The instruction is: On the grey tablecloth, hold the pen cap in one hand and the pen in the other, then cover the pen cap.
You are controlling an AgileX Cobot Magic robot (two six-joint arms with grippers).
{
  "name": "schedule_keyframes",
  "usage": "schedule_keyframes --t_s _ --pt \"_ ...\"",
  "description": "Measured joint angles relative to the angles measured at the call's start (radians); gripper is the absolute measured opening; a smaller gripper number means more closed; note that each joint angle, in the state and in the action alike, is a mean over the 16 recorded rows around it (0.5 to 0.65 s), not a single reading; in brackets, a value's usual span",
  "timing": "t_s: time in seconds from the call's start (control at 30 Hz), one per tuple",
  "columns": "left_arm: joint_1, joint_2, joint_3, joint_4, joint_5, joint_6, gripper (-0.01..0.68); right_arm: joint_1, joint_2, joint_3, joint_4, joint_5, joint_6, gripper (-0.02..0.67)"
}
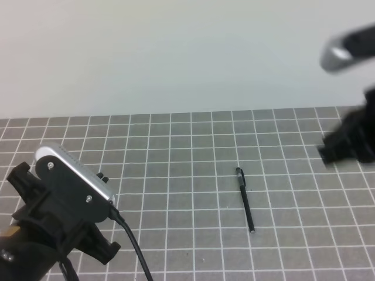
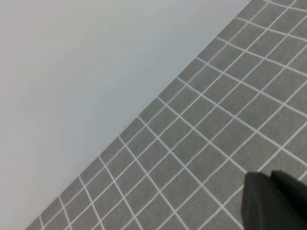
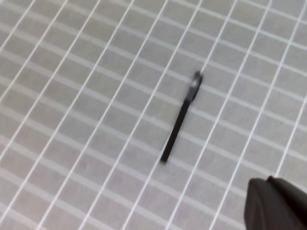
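Observation:
The black pen [image 1: 247,208] lies alone on the grey tablecloth [image 1: 176,152], right of centre, pointing toward and away from me. Its far end is thicker with a clip, which looks like the pen cap [image 1: 239,175] seated on it. The right wrist view shows the pen [image 3: 175,132] slanting, with the pen cap [image 3: 194,87] at its upper end. My right gripper [image 1: 343,146] hangs blurred at the right edge, well clear of the pen; it is shut and holds nothing. The left gripper [image 1: 99,249] sits low at the front left, shut and empty, far from the pen.
The cloth ends at a pale bare surface [image 1: 176,52] behind it. In the left wrist view only the cloth's edge [image 2: 158,103] and a dark finger [image 2: 276,201] show. A cable [image 1: 137,252] trails from the left arm.

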Motion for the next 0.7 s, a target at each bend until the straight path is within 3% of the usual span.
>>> schedule_keyframes --t_s 0.7 --pt "0.001 0.0 0.0 0.012 0.158 -0.003 -0.002 0.017 -0.553 0.673 -0.016 -0.282 -0.084 0.004"
